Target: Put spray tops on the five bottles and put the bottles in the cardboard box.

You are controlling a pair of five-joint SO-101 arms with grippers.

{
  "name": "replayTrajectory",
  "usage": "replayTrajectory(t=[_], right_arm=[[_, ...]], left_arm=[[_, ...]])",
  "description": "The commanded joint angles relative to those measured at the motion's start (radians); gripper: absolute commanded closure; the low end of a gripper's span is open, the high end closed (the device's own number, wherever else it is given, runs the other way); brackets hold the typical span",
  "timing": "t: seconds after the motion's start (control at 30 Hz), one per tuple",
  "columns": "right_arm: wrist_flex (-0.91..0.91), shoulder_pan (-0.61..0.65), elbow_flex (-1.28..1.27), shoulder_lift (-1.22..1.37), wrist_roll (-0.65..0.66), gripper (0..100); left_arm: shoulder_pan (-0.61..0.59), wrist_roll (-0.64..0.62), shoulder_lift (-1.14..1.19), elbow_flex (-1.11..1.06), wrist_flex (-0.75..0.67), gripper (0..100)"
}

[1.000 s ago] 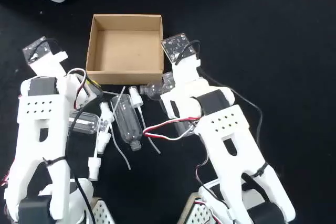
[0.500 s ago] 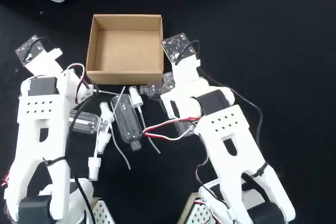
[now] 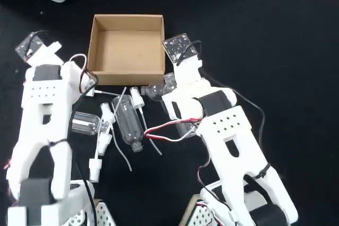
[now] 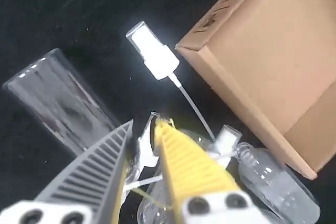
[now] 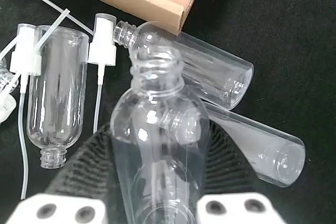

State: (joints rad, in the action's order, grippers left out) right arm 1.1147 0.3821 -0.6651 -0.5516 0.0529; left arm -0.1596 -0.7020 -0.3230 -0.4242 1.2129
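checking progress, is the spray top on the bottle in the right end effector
Off. The bottle in the right end effector has a bare, open threaded neck.

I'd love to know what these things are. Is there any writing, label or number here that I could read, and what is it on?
Cardboard box: a few dark printed marks on its outer wall near the rim in the left wrist view, too blurred and cut off to read.
Clear bottles: no label or text.
White spray tops: no text.
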Motion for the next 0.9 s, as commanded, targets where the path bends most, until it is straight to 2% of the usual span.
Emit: replayTrajectory(t=[0.0, 0.17, 0.6, 0.87], right_arm=[[-0.035, -0.025, 0.005, -0.038, 0.000, 94.9], [-0.035, -0.025, 0.005, -0.038, 0.000, 94.9], [-0.038, -0.020, -0.004, -0.039, 0.002, 94.9], [-0.038, -0.018, -0.004, -0.038, 0.002, 94.9]], left_arm=[[-0.001, -0.009, 0.083, 0.116, -0.009, 94], [-0.001, -0.063, 0.167, 0.165, -0.009, 94], [-0.004, -0.109, 0.407, 0.337, -0.009, 94], [-0.004, -0.141, 0.473, 0.386, -0.011, 84]])
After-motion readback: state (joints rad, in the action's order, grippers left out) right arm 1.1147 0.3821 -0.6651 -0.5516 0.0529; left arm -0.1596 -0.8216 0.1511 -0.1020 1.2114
